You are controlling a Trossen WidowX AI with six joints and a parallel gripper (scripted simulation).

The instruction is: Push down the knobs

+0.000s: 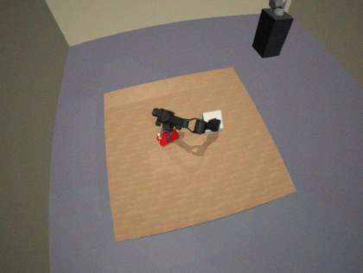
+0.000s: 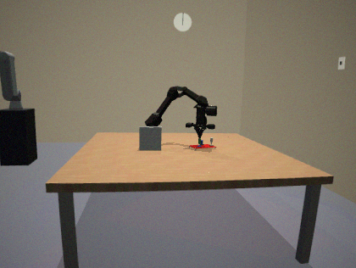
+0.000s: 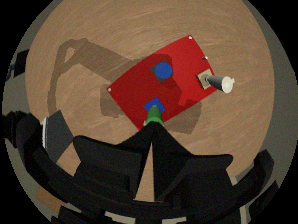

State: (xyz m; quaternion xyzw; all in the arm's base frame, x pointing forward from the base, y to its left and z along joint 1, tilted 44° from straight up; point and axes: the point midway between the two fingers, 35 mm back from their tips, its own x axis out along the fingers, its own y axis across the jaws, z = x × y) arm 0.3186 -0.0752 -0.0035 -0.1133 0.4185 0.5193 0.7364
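Note:
A red circuit board point(image 3: 133, 90) point(image 1: 163, 141) point(image 2: 208, 147) lies on the wooden table point(image 1: 194, 190) point(image 2: 169, 170). It carries one blue potentiometer; a round blue knob sits near the board's middle. My gripper point(image 3: 153, 125) point(image 2: 198, 138) is shut, with nothing between the fingers. It points straight down, and its closed tips rest on a green knob point(image 3: 154, 116) on the blue potentiometer point(image 3: 153, 104). A pale grey knob point(image 3: 220, 83) point(image 2: 210, 139) stands tall on a beige potentiometer point(image 3: 205, 80) at the board's far edge, apart from my gripper.
The arm's base sits on a grey block point(image 1: 213, 116) point(image 2: 150, 138) beside the board. A black pedestal point(image 1: 272, 32) point(image 2: 17, 136) with a grey robot arm stands off the table. The board lies well inside the table's edges.

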